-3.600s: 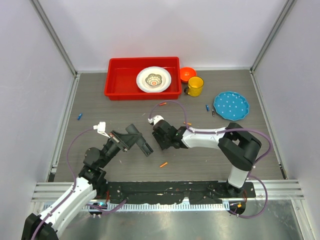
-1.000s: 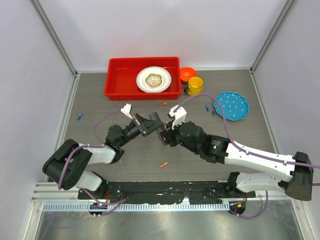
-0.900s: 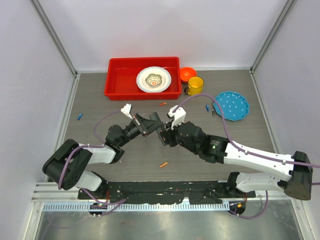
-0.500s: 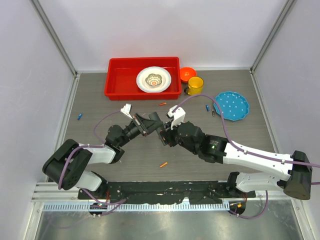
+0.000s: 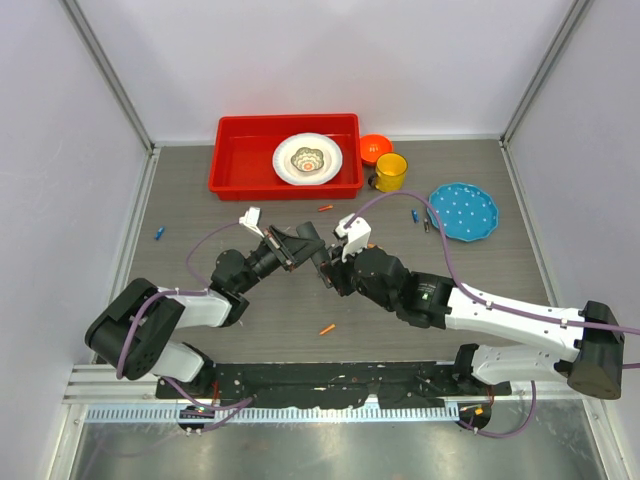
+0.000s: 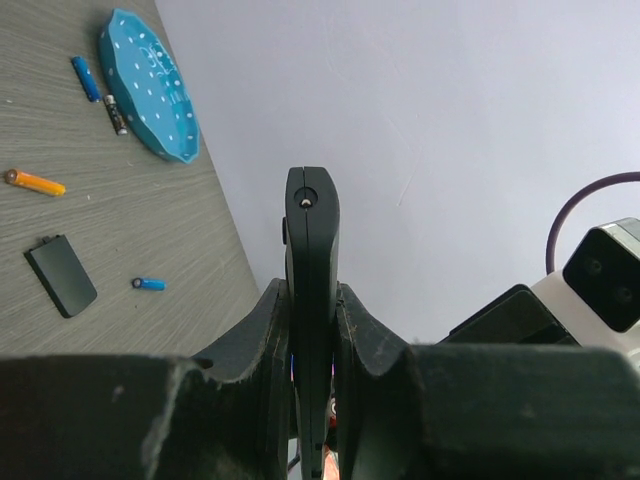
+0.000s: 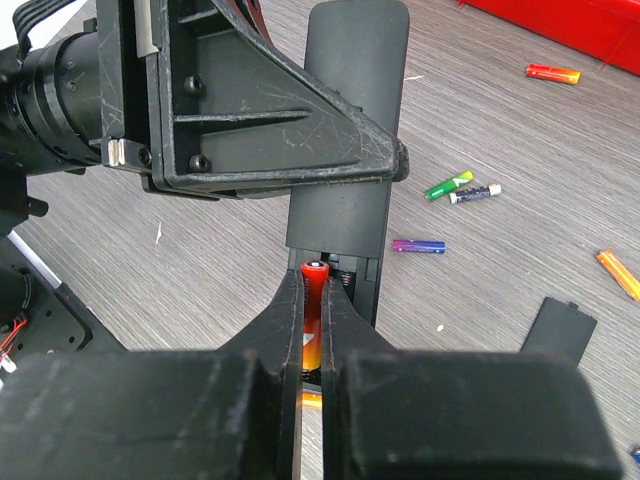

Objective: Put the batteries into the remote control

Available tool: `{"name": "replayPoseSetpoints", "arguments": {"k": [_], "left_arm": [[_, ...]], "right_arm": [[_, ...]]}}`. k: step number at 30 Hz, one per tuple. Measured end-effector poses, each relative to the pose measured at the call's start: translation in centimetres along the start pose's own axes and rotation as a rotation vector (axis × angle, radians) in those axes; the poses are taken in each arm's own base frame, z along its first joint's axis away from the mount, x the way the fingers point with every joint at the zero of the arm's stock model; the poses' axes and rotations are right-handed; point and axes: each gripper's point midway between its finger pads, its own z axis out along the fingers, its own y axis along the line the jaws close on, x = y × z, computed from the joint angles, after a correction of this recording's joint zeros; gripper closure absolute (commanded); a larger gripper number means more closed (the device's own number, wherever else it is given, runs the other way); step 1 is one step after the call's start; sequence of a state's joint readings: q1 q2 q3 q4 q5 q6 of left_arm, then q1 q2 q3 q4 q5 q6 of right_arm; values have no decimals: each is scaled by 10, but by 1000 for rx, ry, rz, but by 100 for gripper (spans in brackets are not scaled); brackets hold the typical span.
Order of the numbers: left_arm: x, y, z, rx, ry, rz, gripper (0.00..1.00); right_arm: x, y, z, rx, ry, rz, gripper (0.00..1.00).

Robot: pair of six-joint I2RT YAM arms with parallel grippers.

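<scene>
My left gripper [image 5: 303,243] is shut on the slim black remote control [image 5: 319,257] and holds it above the table's middle. In the left wrist view the remote [image 6: 312,250] stands edge-on between the fingers [image 6: 262,330]. My right gripper [image 7: 314,285] is shut on a red-orange battery [image 7: 314,300] whose tip sits at the open battery slot of the remote [image 7: 345,130]. The flat black cover [image 7: 558,327] lies on the table to the right; it also shows in the left wrist view [image 6: 61,289]. Loose batteries lie around: green [image 7: 447,185], purple [image 7: 418,246], red [image 7: 552,72], orange [image 5: 327,328].
A red tray [image 5: 240,160] with a white plate stands at the back. An orange bowl [image 5: 375,147] and a yellow mug [image 5: 390,172] stand beside it. A blue plate [image 5: 462,211] lies at the right, with a blue battery [image 5: 414,215] near it. Another blue battery [image 5: 159,233] lies far left.
The right arm has risen and both arms have met over the table's middle since the earliest frame. In the last second the right gripper has edged left toward the remote with the battery.
</scene>
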State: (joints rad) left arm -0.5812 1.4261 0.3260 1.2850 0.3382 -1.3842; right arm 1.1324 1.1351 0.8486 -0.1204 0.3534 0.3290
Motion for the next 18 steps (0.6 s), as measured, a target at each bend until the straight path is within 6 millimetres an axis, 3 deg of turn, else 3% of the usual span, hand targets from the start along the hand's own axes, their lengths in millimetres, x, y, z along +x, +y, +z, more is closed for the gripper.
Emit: {"name": "replayPoseSetpoints", "arguments": {"k": [8, 18], "left_arm": [[-1, 0, 0, -2, -2, 0, 100], [1, 6, 0, -23, 1, -3, 100]], "right_arm": [[2, 2, 0, -7, 6, 16, 99], [9, 3, 5, -3, 27, 32, 88]]}}
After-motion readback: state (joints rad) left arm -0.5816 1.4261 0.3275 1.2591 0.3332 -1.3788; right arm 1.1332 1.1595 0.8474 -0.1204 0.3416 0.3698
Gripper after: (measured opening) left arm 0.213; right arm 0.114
